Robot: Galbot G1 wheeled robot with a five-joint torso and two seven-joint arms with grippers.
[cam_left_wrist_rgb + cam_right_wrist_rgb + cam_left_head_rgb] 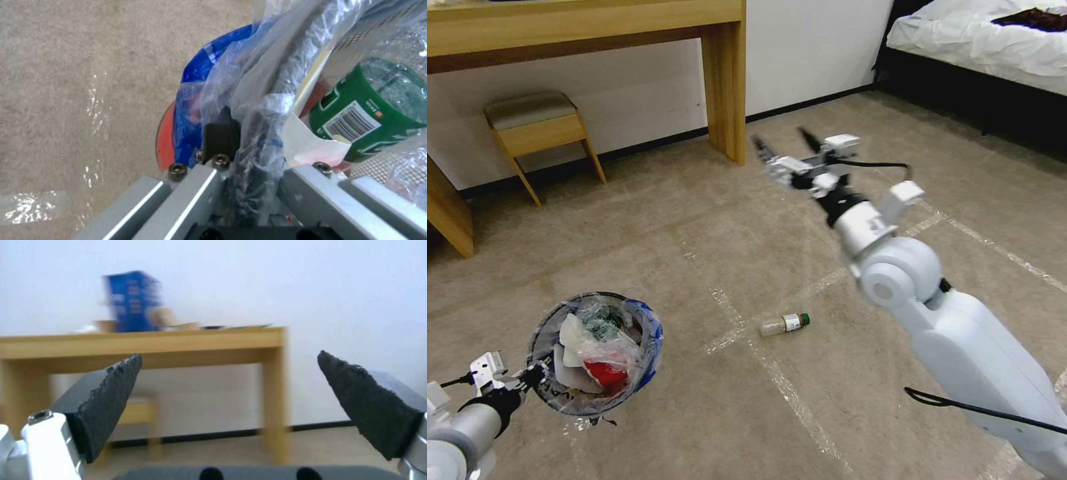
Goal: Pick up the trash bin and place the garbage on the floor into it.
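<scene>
- One trash bin, red with blue-printed bag, held off the floor at lower left, litter inside
- left gripper fingers clamped on its rim
- bottle with green cap lies on carpet, well apart
- right gripper raised, fingers apart, empty

One trash bin, one clear bottle with a green cap on the floor, one green-labelled bottle inside the bin, two grippers, one wooden worktop, one stool, one bed
</scene>
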